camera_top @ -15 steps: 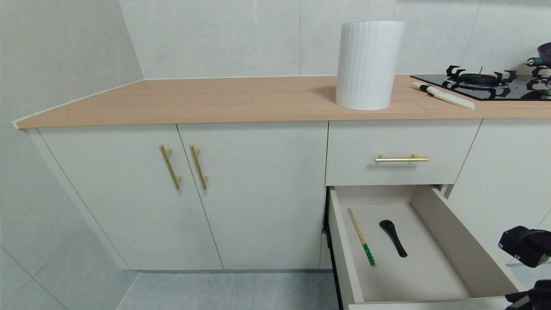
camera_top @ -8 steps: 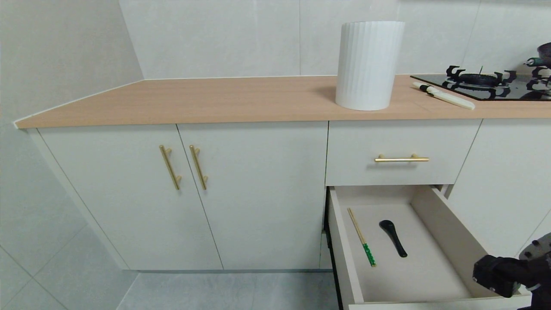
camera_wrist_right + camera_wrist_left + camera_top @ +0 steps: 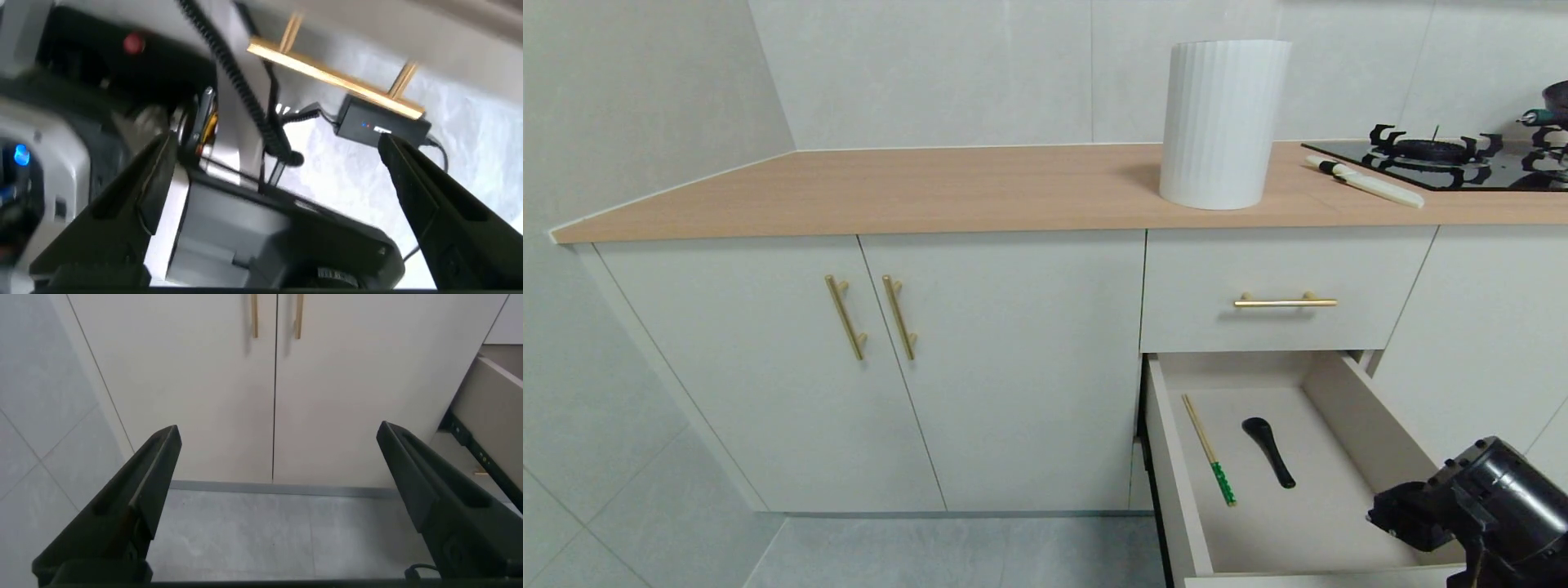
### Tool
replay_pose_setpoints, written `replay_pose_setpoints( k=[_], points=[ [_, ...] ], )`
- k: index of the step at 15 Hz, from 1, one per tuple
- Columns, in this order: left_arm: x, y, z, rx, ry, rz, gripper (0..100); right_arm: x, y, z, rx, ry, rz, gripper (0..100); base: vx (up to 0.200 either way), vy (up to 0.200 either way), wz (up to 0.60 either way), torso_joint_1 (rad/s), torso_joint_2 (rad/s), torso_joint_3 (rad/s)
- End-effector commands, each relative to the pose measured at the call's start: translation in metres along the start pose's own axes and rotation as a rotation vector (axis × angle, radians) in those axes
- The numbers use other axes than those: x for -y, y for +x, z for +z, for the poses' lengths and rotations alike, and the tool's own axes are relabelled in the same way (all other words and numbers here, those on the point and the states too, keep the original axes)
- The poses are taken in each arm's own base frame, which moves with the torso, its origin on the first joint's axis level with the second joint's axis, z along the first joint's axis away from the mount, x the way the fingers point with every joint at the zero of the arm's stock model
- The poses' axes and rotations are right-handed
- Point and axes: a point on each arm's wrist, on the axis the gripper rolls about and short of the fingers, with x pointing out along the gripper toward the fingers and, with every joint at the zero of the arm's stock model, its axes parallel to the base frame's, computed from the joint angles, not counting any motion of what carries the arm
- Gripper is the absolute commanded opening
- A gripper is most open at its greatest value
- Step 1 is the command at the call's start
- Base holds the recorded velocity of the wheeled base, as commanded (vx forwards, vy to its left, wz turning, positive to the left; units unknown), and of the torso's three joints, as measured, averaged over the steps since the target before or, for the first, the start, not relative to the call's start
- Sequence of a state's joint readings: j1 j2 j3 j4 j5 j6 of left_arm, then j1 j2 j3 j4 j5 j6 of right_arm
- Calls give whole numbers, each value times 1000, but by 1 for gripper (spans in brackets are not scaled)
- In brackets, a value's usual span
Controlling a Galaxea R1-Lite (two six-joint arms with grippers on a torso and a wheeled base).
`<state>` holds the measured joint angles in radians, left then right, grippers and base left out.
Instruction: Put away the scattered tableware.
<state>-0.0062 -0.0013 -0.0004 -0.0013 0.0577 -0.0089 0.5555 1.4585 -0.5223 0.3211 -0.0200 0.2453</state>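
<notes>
right gripper, spread and empty, hangs beside the open white drawer holding green-tipped wooden chopsticks and a black spoon. left gripper also spread, empty. likely left: cream knife on the wooden worktop, drawer to shut.

lower drawer: open | inside: chopsticks, black spoon, lying apart | knife: on countertop
</notes>
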Motion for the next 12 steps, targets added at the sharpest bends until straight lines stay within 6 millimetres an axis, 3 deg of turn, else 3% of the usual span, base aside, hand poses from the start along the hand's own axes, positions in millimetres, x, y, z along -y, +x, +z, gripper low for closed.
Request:
replay_pose_setpoints(
  k=[1,12],
  points=[
    [0,0,0,-1,0,1,100,-2,11,8,-31,37,-39,100,0,0,0,0,0,0],
    [0,0,0,-1,0,1,100,3,29,32,62,211,-182,100,0,0,0,0,0,0]
  ],
)
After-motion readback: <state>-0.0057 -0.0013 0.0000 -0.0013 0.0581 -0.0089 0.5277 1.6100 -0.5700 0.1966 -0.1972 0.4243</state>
